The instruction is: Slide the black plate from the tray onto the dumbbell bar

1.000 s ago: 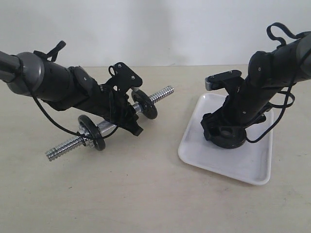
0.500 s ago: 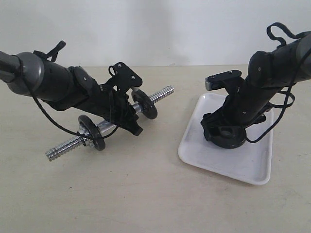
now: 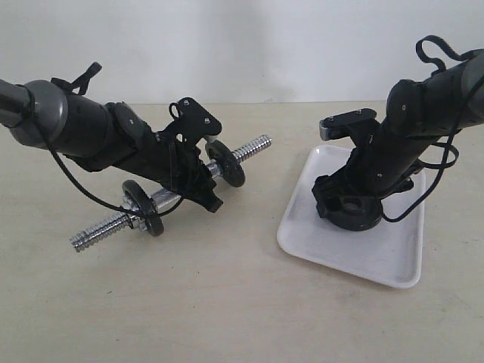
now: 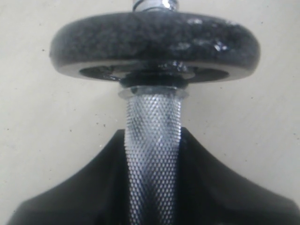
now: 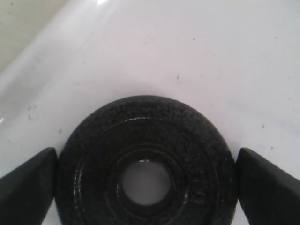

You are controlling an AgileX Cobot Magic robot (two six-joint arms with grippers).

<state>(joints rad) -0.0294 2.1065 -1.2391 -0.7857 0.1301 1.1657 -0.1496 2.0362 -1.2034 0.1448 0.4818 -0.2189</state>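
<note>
The bar is gripped by the left end effector, the plate on the tray pinched by the right end effector; lifting is needed.

Both arms slope downward and inward; the left gripper has narrow-set jaws, the right gripper wide-set ones.

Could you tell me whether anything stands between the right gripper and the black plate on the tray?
Nothing visible does: the fingers of the right gripper sit against the black plate on both sides, with it flat on the tray.
</note>
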